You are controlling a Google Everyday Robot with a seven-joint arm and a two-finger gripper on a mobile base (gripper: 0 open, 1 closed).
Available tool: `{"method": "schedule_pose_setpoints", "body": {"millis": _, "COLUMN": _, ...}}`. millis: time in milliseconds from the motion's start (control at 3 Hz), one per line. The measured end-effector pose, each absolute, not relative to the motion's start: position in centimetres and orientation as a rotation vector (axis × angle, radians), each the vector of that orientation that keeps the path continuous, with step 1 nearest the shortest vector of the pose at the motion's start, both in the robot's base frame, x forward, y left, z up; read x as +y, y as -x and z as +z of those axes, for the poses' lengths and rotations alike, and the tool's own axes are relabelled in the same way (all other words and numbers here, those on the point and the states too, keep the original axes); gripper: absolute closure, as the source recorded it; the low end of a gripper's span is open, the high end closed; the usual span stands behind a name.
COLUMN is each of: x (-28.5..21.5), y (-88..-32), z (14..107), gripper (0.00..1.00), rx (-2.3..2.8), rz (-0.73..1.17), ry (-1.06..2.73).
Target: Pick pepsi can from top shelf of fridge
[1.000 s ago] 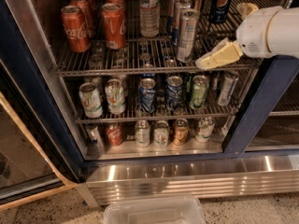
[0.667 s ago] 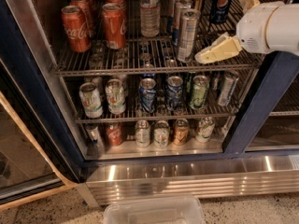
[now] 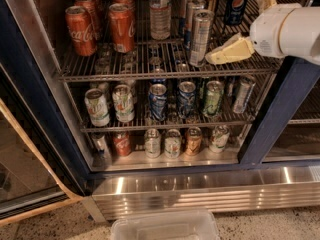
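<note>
The pepsi can (image 3: 236, 4), dark navy with the round logo, stands at the back right of the top shelf (image 3: 120, 70), a chrome wire rack in the open fridge (image 3: 280, 114). My gripper (image 3: 237, 31), on a white arm coming in from the right, is open and empty over the right end of the top shelf. Its lower cream finger (image 3: 230, 51) points left, in front of and below the pepsi can. Its other finger (image 3: 265, 2) shows just right of the can. It is not touching the can.
Two tall slim silver cans (image 3: 200, 36) stand just left of the gripper. A clear bottle (image 3: 160, 11) and red Coca-Cola cans (image 3: 122, 26) fill the shelf's left. Lower racks hold several cans (image 3: 157, 101). The glass door (image 3: 25, 174) hangs open at left; a clear plastic bin (image 3: 165, 226) sits on the floor.
The gripper has moved slightly up and left, deeper over the top shelf toward the pepsi can. The cans have not moved.
</note>
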State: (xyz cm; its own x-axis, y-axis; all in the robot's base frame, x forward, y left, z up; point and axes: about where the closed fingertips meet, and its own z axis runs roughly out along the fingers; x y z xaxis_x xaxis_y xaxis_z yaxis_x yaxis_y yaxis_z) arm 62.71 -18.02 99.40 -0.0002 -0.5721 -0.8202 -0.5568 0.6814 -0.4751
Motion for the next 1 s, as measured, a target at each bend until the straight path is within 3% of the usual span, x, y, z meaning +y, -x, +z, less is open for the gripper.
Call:
{"method": "schedule_pose_setpoints", "body": {"millis": 667, "x": -18.9, "y": -65.1, "z": 99.6, "gripper": 0.06, "rx": 1.626, "rz": 0.011, "ry": 0.691}}
{"method": "schedule_pose_setpoints", "body": {"millis": 1000, "x": -19.6, "y": -65.6, "z": 99.6, "gripper": 0.2, "rx": 1.624, "rz": 0.019, "ry": 0.617}}
